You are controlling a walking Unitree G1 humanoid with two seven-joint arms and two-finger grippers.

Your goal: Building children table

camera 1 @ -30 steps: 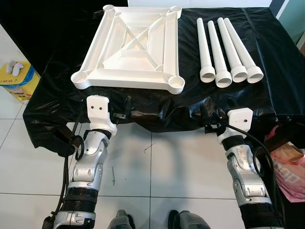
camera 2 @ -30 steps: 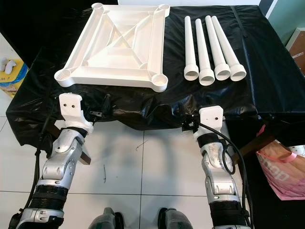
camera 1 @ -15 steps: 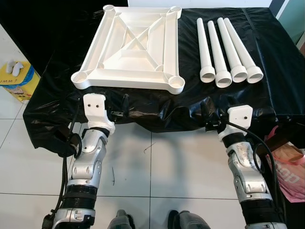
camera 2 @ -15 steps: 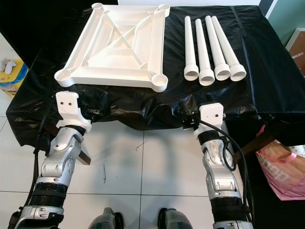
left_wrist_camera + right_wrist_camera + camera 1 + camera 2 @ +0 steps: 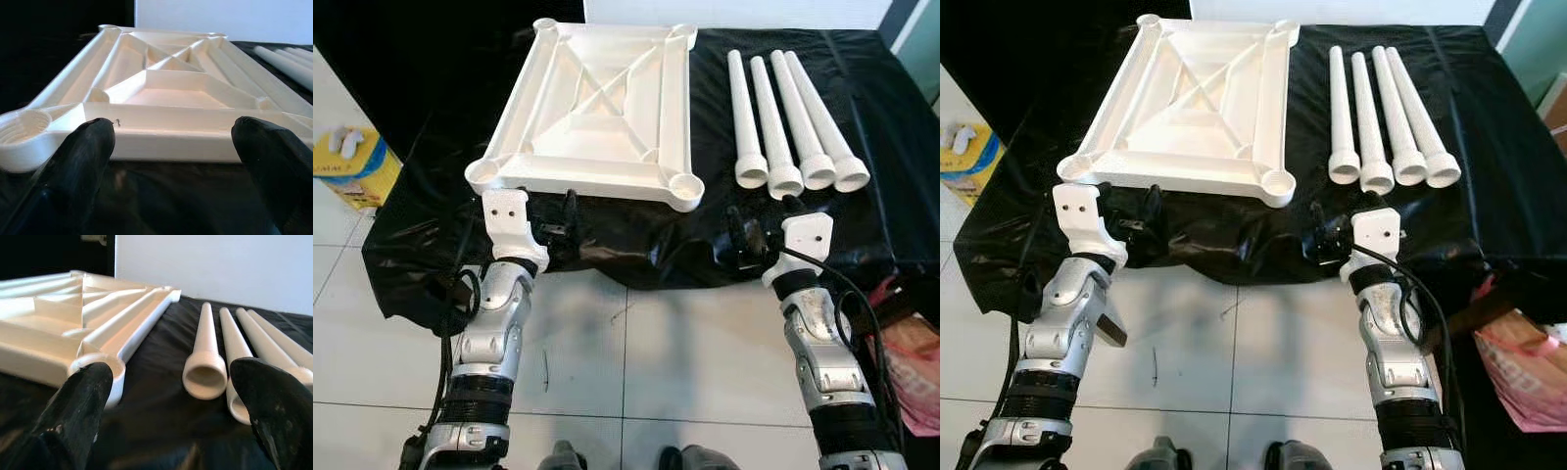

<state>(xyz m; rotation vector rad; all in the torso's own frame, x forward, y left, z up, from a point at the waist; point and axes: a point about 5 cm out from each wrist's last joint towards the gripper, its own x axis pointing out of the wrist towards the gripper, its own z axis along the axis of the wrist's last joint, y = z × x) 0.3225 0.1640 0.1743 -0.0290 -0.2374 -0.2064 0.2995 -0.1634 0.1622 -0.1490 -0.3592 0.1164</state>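
Both arms have come up and fwd to the near edge of the black sheet (image 5: 862, 211). White tabletop (image 5: 597, 108) lies upside down on it, four legs (image 5: 793, 122) side by side just right. Left gripper (image 5: 173, 147) spread wide before tabletop's edge; right gripper (image 5: 168, 396) spread too, w/ legs still ahead of fingers, not touching.

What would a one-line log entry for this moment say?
left gripper: open, facing tabletop near edge | right gripper: open, facing four legs | tabletop upside down on black cloth | nothing held
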